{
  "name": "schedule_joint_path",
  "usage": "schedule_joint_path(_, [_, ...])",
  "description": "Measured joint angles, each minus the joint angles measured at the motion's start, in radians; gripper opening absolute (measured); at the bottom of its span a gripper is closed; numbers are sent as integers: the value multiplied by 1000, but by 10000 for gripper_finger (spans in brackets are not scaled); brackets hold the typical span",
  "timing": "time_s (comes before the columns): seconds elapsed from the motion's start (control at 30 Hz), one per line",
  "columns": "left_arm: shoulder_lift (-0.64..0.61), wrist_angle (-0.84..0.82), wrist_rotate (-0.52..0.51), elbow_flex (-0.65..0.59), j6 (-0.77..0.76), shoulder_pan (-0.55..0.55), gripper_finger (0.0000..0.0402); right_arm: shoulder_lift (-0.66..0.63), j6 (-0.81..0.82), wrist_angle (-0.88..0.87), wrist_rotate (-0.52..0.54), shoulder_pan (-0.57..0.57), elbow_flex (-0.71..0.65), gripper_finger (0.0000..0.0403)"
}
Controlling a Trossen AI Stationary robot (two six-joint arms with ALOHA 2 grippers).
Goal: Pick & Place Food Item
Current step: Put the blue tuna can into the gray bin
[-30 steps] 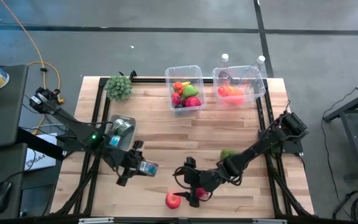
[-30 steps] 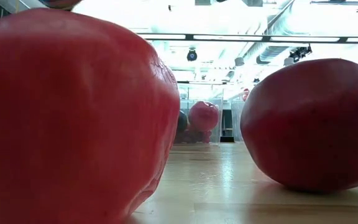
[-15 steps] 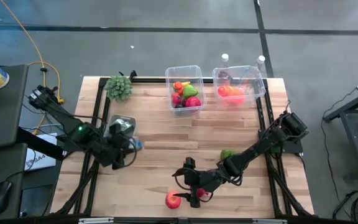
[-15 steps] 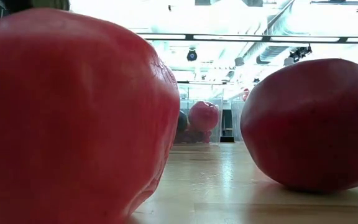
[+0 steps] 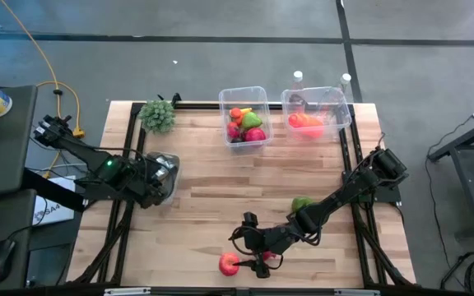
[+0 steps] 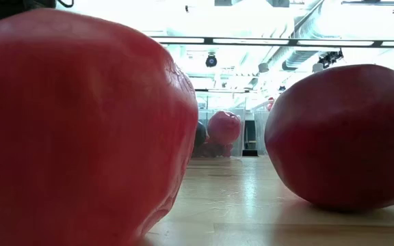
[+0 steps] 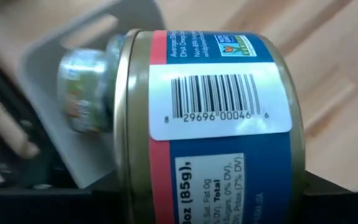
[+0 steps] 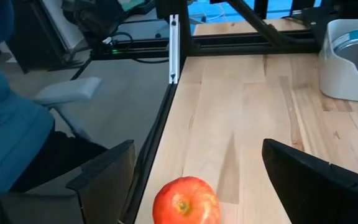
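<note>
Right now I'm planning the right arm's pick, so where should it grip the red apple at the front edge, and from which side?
Grip the red apple across its widest middle, coming in level as the right gripper is now. It is round, stem dimple facing the open fingers, so a hold either side of centre probably will not slip.

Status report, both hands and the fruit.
Left hand shut on can, over grey tray. Right hand open, red apple below fingers, ungripped. Nothing blocking.
</note>
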Motion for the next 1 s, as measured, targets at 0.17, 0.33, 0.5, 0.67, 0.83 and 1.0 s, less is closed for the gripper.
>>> schedule_joint_path(0.17, [22,34,82,-1,-33,28,174,0,2,-2,-2,0,0,339])
schedule_joint_path(0.33, [30,34,149,-28,-98,92,179,0,44,1,-4,0,0,339])
schedule_joint_path(0.5, [32,61,253,-100,-70,161,178,0,74,1,-33,2,0,339])
schedule_joint_path(0.67, [34,114,233,-118,7,204,176,0,73,1,-33,5,0,339])
schedule_joint_path(0.83, [34,128,256,-119,60,257,181,0,72,1,-33,5,0,339])
schedule_joint_path(1.0, [34,177,325,-118,179,285,177,0,72,0,-28,4,0,339])
